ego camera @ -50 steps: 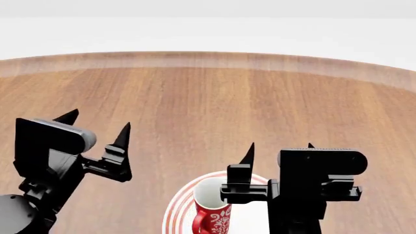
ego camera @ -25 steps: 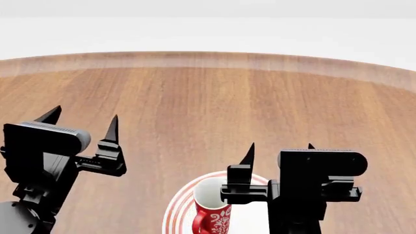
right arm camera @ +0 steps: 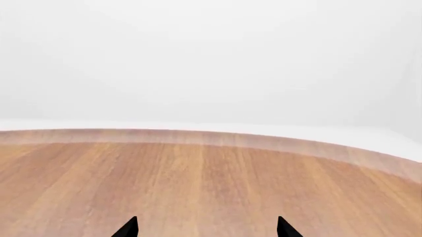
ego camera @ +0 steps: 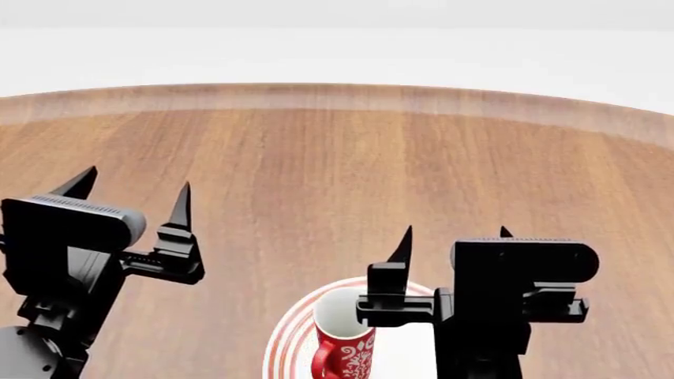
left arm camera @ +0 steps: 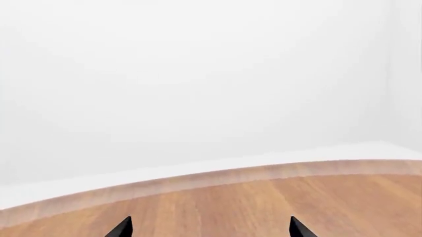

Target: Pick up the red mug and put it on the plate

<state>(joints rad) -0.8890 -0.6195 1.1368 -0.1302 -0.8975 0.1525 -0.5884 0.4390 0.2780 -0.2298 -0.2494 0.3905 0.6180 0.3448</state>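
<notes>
In the head view the red mug (ego camera: 345, 346), with a white floral pattern and white inside, stands upright on the plate (ego camera: 286, 339), a white plate with red rings, at the table's near edge. My right gripper (ego camera: 453, 234) hovers just to the right of the mug, open, with nothing between its fingers. My left gripper (ego camera: 132, 188) is raised at the left, open and empty, well away from the mug. Both wrist views show only the fingertips (left arm camera: 122, 228) (right arm camera: 129, 228) over bare wood; neither shows the mug or the plate.
The round wooden table (ego camera: 337, 166) stretches ahead to its curved far edge (ego camera: 337, 96). White floor and wall lie beyond it.
The left arm has swung a little to the left and risen slightly, its fingers turning more upright. The right gripper has barely moved. The mug and plate stay put.
</notes>
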